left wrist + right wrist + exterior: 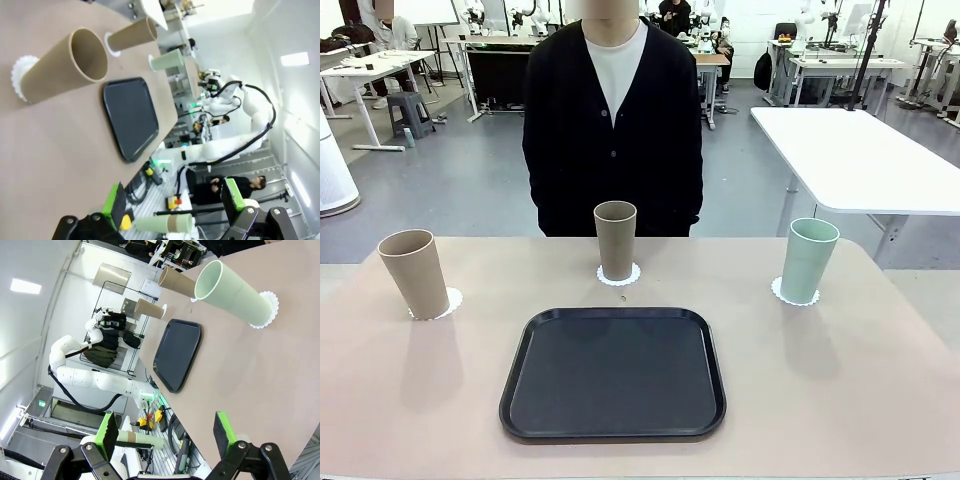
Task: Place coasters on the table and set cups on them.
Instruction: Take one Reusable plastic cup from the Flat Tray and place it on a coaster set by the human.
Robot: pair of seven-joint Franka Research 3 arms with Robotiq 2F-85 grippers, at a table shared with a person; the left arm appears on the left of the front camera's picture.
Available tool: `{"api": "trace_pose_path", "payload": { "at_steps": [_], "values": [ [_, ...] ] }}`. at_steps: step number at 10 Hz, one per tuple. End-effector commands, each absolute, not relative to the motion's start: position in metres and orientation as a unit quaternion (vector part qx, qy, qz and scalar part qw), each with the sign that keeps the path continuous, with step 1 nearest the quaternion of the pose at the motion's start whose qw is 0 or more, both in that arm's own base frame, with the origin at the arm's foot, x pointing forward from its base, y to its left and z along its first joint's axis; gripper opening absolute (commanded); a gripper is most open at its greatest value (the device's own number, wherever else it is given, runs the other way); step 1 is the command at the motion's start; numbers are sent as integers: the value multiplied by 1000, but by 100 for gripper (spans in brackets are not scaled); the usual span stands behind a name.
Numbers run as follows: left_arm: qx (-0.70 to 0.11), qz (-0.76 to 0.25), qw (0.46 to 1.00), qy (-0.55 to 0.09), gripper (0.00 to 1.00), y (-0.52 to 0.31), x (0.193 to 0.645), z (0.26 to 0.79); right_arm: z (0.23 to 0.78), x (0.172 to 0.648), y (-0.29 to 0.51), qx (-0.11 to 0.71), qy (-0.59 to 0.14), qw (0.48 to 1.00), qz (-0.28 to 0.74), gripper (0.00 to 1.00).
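Three matte tumblers, two tan (pixel 413 272) (pixel 616 240), one mint (pixel 807 260), each on a lacy coaster (pixel 618 275); both pincers (pixel 172 205) (pixel 165 435) gape empty; tray (pixel 613 372) at six o'clock.

White jointed arm (pixel 85 375), black end effector (pixel 167 437) with green pads, visible screws

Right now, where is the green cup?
In the front view the mint green cup stands on a white coaster at the table's right side, beyond the black tray's far right corner.

Bright, even overhead light (soft shadows), wide-angle wrist distortion
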State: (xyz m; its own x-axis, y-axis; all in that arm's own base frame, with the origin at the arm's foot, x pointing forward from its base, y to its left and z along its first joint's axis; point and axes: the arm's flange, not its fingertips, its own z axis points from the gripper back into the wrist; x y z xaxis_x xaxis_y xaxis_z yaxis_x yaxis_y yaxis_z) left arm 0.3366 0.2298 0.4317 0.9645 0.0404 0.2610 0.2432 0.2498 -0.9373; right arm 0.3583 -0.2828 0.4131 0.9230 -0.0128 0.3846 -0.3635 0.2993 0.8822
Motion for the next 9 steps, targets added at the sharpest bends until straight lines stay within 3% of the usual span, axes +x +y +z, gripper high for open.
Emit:
{"api": "trace_pose_path", "payload": {
  "at_steps": [1, 9],
  "values": [
    [-604, -59, 785, -124, 100, 226, 333, 433, 413, 359, -280, 579, -160, 792, 108, 100],
    [-604, -59, 785, -124, 100, 226, 333, 433, 413, 359, -280, 579, -160, 792, 108, 100]
  ]
}}
